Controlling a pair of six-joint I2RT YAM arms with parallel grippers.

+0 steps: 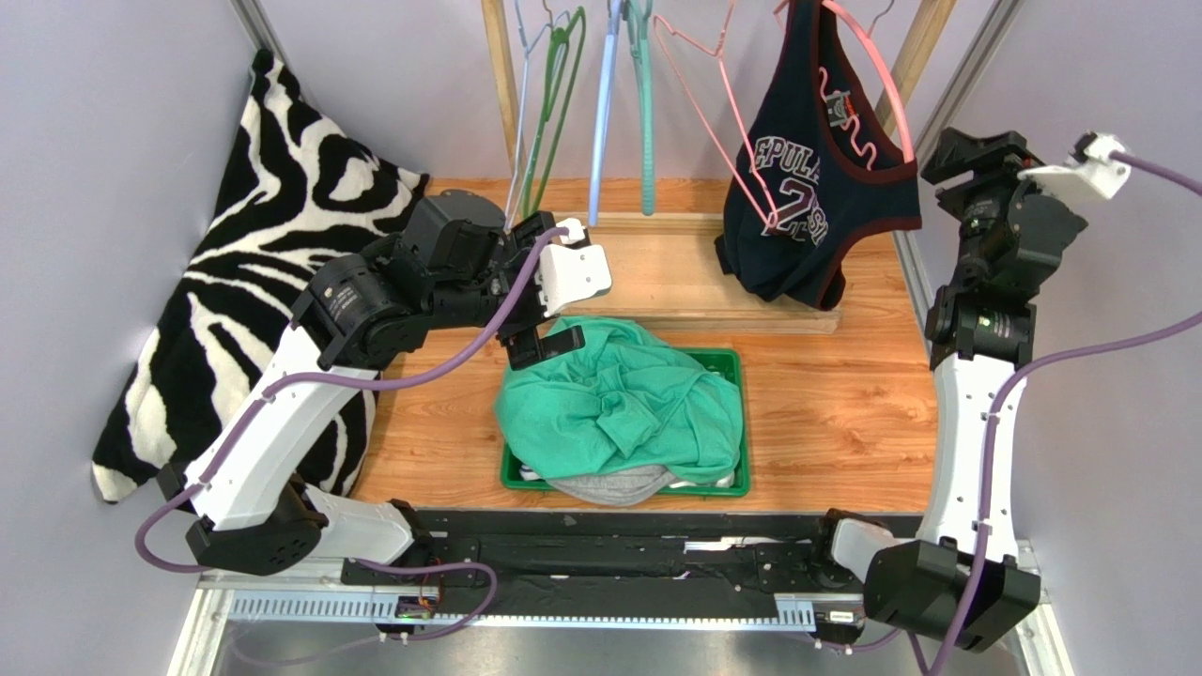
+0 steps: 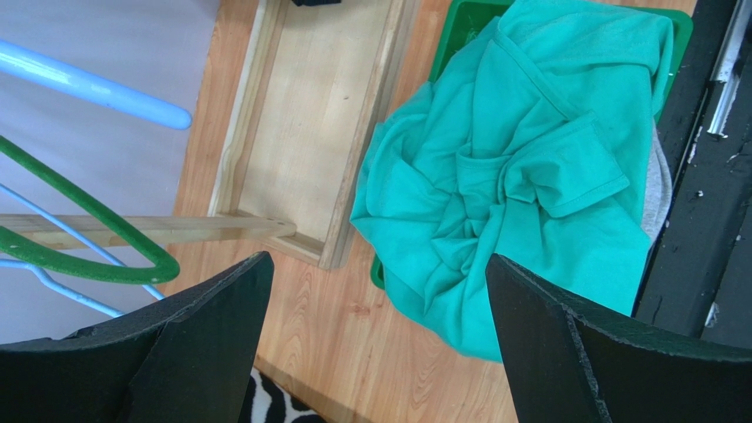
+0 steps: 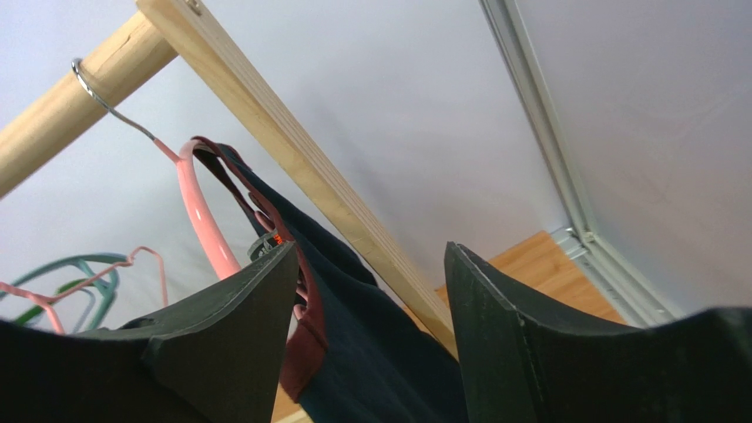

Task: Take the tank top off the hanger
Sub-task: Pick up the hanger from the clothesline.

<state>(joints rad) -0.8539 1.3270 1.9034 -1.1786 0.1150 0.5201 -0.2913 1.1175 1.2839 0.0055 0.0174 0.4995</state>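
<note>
Setting: pale walls close in the left, far and right sides of a wood-grain desk (image 1: 847, 409), with a wooden rail (image 3: 62, 123) running across the far side
Task thing: one navy tank top (image 1: 811, 197) with red trim hangs bunched at the far right on a pink hanger (image 3: 209, 220), whose wire hook sits over the rail
Right fingers (image 3: 282, 264): raised at the far right just beside the tank top, spread apart and grasping nothing; a red-trimmed strap runs close along the inner side of one, and I cannot tell whether it touches
Left fingers (image 2: 247, 291): released and wide apart, hovering over the teal garment (image 1: 621, 402) near the middle of the desk, holding nothing
Progress: early, by my judgement; the tank top is not yet off its hanger, and no part of it is visibly freed
Left to do: probably take hold of a strap, slide it over the hanger's end, then draw the rest clear
Straps on hanger: cannot tell how many
Hangers: six, as far as I can count; five bare ones hang left of the pink one
Clothes: one tank top, one teal garment, one grey garment (image 1: 607, 486) under it, one zebra-print cloth (image 1: 268, 254) on the left
Tray: one, green (image 1: 727, 364), under the teal heap
</note>
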